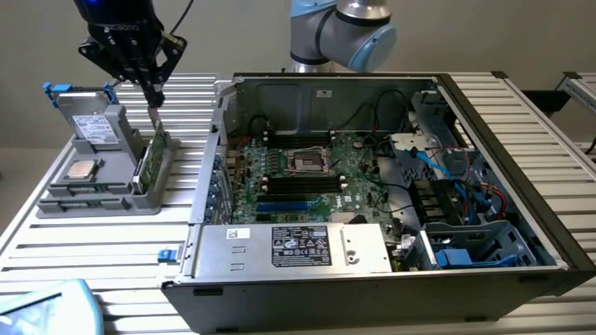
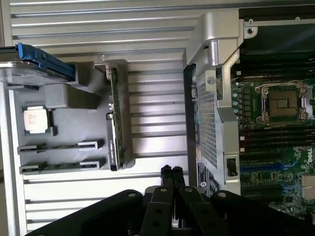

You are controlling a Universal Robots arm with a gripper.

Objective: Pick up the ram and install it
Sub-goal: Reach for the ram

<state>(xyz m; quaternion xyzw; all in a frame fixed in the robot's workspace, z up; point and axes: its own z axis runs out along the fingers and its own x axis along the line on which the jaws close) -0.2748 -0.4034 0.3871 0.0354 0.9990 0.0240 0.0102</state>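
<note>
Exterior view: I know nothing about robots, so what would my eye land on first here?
The big open computer case takes up the middle and the exterior view's right, its green motherboard bare inside. On the exterior view's left, the black tool hangs closed just above a grey holder that carries a silver processor chip and an upright green card.

Gripper body cut off at edge — PSU label txt unreadable.

I am wearing a black pincer with jointed, screw-pinned fingers and pale lettering; my arm is showing silver tubes, light-blue caps, and a black cable trailing alongside.
</note>
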